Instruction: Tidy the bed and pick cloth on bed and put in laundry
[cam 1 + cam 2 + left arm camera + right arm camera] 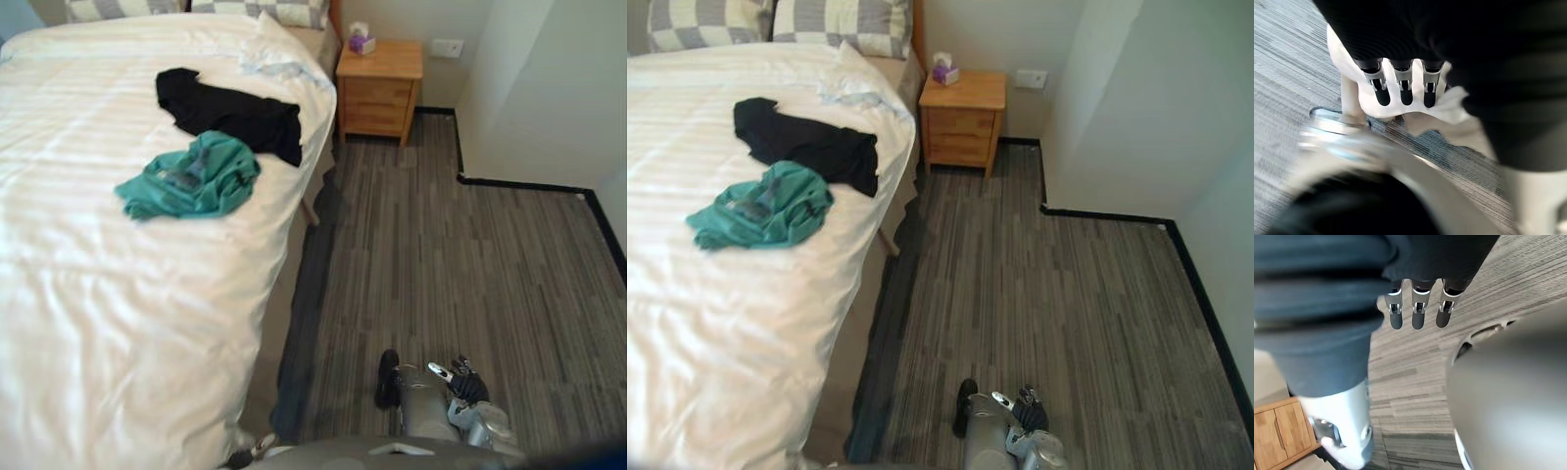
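Teal cloth [191,176]: on bed [118,323], mid-left, touching black cloth [230,116] beyond it.
Left hand [1403,90]: fingers relaxed, empty, by bed's near edge, so nearer.
Right hand [1418,313]: fingers relaxed, empty, above floor [470,264].
Direction: 2 cloths lie far-left of both hands.

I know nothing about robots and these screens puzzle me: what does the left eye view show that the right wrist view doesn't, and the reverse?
Left eye view: the bed with a black garment and a teal garment lying side by side on it, pillows at its head, and a tissue box on the wooden nightstand. Right wrist view: a close look along the right robot hand, fingers straight, holding nothing. Shared: the grey floor, the nightstand, and that robot hand, which sits low in the eye view.
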